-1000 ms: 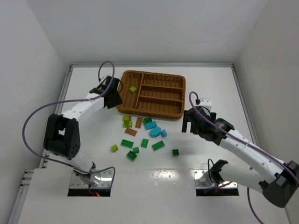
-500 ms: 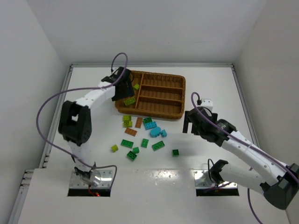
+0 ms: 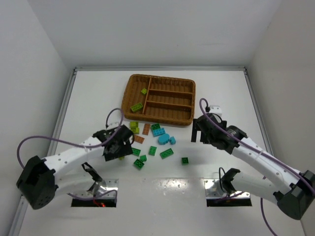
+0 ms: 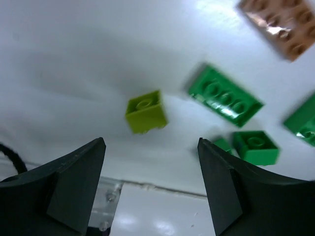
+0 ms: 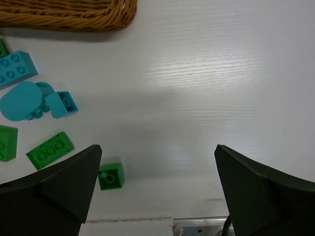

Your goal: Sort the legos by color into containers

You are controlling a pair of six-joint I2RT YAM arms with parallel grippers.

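**Loose bricks below the wicker tray, both grippers open and empty**

Top view: most of the legos (image 3: 152, 150) lie scattered on the white table (image 3: 93, 98), just beyond the near wall of the wicker tray (image 3: 162, 120). Yellow-green, brown-orange and cyan pieces lie closest to the tray, and the dark green ones lie farther toward the arm bases. Two yellow-green bricks (image 3: 137, 106) lie inside the tray, both in its tall left section.

The left gripper (image 3: 120, 146) is low over the left end of the scatter. The right gripper (image 3: 200, 133) is off the tray's near right corner, apart from every piece.

Left wrist view: the left gripper (image 4: 151, 143) has its fingers (image 4: 74, 182) spread wide with nothing between them. A single small yellow-green brick (image 4: 145, 111) lies on the table just ahead of the gap. A long dark green brick (image 4: 225, 96) and a small dark green brick (image 4: 256, 147) lie to its right, and a brown-orange brick (image 4: 278, 24) is blurred at the upper corner. In the top view the gripper body lies over that spot.

Right wrist view: the right gripper (image 5: 158, 147) is likewise spread and holds nothing, with bare table ahead of it. The cyan cluster (image 5: 22, 101) and a small dark green brick (image 5: 110, 177) lie at its left, and the tray rim (image 5: 69, 14) runs along the top edge.
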